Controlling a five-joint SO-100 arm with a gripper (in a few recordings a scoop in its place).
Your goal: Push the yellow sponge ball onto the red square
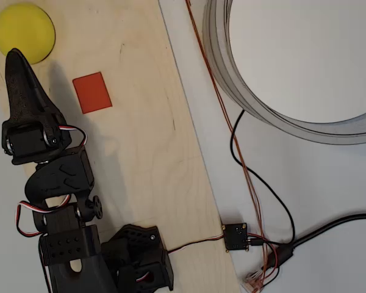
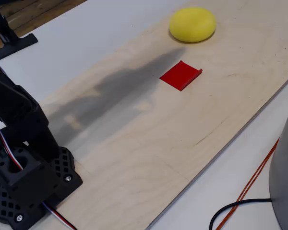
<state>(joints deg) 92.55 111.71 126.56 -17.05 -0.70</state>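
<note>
The yellow sponge ball (image 1: 24, 32) (image 2: 192, 24) rests on the plywood board near its far corner. The red square (image 1: 92, 92) (image 2: 180, 75) lies flat on the board a short way from the ball, with one edge slightly lifted in the fixed view. My black gripper (image 1: 14, 56) points toward the ball in the overhead view. Its fingers are closed into one narrow tip, which overlaps the ball's near edge. Whether the tip touches the ball I cannot tell. It holds nothing. The red square sits to the right of the gripper in the overhead view.
The plywood board (image 1: 152, 152) ends in a slanted edge on the right, with white table beyond. A large grey ring (image 1: 274, 113) fills the top right. Black and orange cables (image 1: 256, 183) and a small black connector (image 1: 235, 236) lie beside the board. The arm's base (image 2: 26, 175) stands at the board's near end.
</note>
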